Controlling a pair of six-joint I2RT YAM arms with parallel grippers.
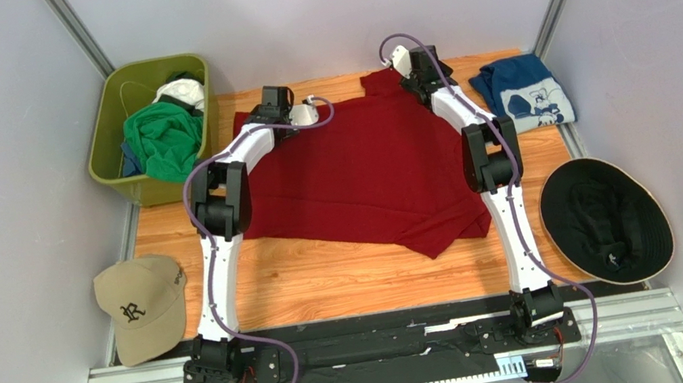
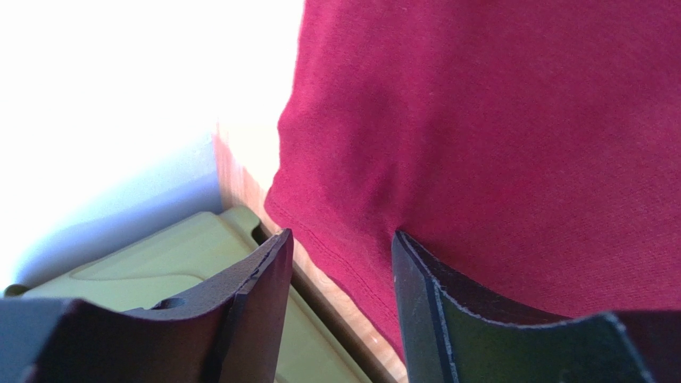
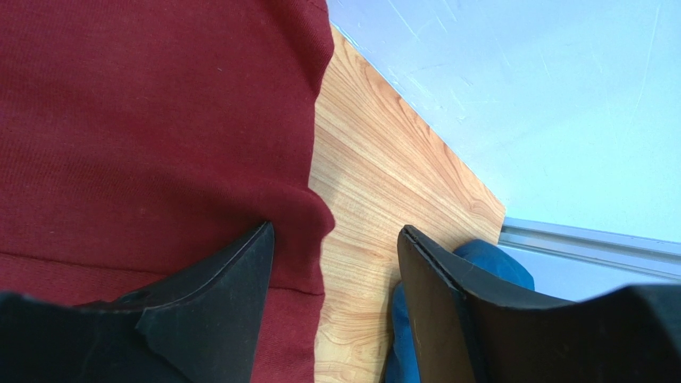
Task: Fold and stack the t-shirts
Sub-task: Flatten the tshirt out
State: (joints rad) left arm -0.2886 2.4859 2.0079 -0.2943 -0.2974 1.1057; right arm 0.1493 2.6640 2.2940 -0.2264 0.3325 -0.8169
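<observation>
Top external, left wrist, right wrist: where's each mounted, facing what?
Top external: above and behind the bases, looking down at the table; left arm, right arm visible.
Left wrist: past open left gripper at dark red t-shirt hem, green bin.
Right wrist: past open right gripper at that shirt's edge, navy-blue t-shirt.
Shared: all see the red shirt.

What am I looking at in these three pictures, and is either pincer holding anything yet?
Two robot arms stand at the near edge of the table. The overhead picture shows everything: a dark red t-shirt spread out, a navy-blue t-shirt at the far right, a green t-shirt in an olive bin, a tan baseball cap and a black wide-brimmed hat. The other two pictures look out from each wrist. The left pincer and right pincer are open at the red shirt's far corners, gripping nothing.
</observation>
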